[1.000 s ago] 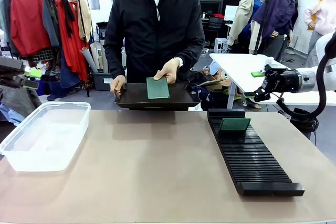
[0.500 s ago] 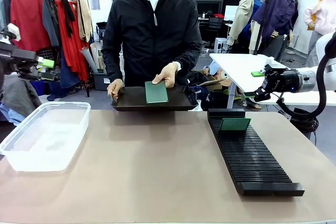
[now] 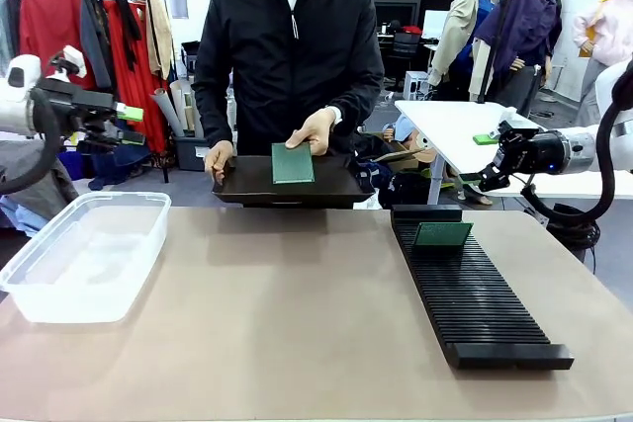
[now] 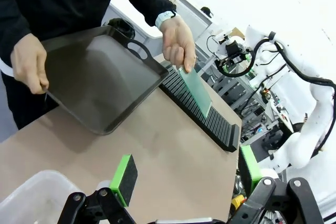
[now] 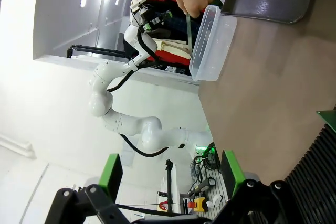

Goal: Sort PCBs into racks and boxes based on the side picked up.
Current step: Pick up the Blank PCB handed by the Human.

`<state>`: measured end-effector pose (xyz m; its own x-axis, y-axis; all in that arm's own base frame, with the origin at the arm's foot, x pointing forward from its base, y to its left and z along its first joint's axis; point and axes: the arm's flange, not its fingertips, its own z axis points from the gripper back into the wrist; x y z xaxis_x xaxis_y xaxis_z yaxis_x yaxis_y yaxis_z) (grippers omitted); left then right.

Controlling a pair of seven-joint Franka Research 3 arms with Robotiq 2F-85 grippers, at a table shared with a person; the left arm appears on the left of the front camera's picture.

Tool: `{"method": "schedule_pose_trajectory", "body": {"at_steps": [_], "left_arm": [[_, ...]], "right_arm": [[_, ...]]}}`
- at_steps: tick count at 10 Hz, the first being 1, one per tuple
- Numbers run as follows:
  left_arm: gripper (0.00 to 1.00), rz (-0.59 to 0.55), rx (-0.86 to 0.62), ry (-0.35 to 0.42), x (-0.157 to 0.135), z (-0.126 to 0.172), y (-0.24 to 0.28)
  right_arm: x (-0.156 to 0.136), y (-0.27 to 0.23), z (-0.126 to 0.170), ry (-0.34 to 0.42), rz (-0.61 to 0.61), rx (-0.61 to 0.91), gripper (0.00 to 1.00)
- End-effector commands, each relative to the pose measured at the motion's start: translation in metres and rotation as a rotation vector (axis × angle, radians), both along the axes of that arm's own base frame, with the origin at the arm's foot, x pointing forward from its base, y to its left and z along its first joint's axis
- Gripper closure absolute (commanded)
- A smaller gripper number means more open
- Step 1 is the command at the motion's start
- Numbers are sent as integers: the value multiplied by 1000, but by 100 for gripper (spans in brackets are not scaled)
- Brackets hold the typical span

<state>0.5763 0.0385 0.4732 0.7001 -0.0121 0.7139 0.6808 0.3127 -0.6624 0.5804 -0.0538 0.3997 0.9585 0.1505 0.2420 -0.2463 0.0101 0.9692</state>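
Note:
At the far edge a person's hand holds a green PCB [image 3: 293,162] over a dark handled tray [image 3: 336,188] gripped by the other hand. Another PCB [image 3: 442,234] stands in the far end of the long black rack [image 3: 480,294]. The clear box [image 3: 84,254] sits at the left. My left gripper [image 3: 131,124] hovers open high at the left, well short of the person. My right gripper [image 3: 478,159] hangs open beyond the rack's far end. In the left wrist view the open gripper [image 4: 186,174] faces the held PCB [image 4: 195,90]. The right wrist view shows its open gripper [image 5: 170,174] with nothing between the fingers.
A white side table [image 3: 455,126] stands behind my right gripper. A clothes rail [image 3: 89,37] is behind my left arm. Bare tabletop [image 3: 287,303] lies between box and rack.
My left arm has swung in from the left edge, rising and moving right. The person's hands shifted the tray and PCB slightly. The right arm has not moved.

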Motion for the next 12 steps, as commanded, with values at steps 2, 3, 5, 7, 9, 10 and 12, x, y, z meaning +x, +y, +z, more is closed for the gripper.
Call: {"method": "schedule_pose_trajectory", "body": {"at_steps": [2, 3, 5, 7, 9, 10, 12], "left_arm": [[0, 5, -22, -22, 20, -2, -30], [0, -7, -35, -29, 28, -5, -41], [0, -15, -75, -10, 48, -17, -65], [0, -18, -77, -35, 63, -23, -79], [0, -46, -85, -66, 75, -36, -99], [0, -59, -80, -69, 77, -42, -111], [0, -91, -107, -23, 78, -57, -133]], "right_arm": [[0, 1, 2, -18, -3, 18, 0], [0, 1, 2, -18, -3, 18, 0], [0, 1, 2, -18, -3, 18, 0], [0, 1, 2, -18, -3, 18, 0], [0, 1, 2, -18, -3, 18, 0], [0, 1, 2, -18, -3, 18, 0], [0, 1, 2, -18, -3, 18, 0]]}}
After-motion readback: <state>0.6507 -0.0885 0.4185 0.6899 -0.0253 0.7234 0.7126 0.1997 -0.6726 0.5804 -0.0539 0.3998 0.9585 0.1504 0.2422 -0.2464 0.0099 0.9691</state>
